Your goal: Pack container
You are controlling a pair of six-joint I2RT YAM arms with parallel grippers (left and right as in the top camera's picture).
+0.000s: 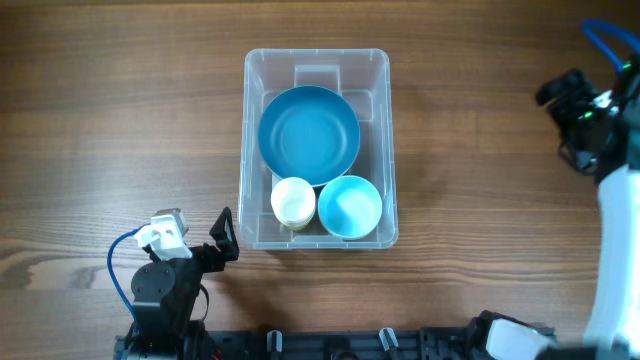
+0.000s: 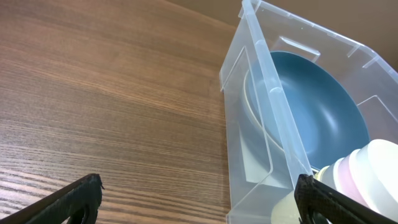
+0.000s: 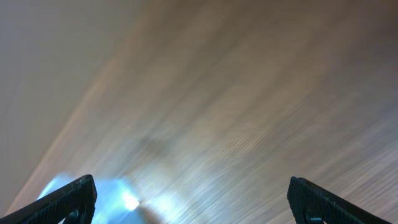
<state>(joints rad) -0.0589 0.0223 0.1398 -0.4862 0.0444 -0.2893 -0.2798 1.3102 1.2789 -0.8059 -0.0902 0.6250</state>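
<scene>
The container (image 1: 317,60) is sitting on the counter (image 1: 120,120), holding bowls (image 1: 309,135). The left gripper (image 2: 199,190) and right gripper (image 3: 189,190) are both hanging wide open, gripping nothing.

Left arm (image 1: 160,290), lower left of overhead: black, round matte joint housing. White boxy camera module (image 1: 166,232) on top. Thin left blue cable (image 1: 118,262) loops off its left side. Left gripper (image 1: 224,240): black, slim angular fingers. Right arm (image 1: 612,250), right edge: long white link, black wrist section above it. Right blue cable (image 1: 605,33) arcs in the upper right corner. Right gripper (image 1: 556,90): black, blocky. White base housing (image 1: 515,335) at the bottom right. In the wrist views, left fingertips (image 2: 71,200) and right fingertips (image 3: 65,199) are black, matte wedges with a grainy texture in the lower corners.
</scene>
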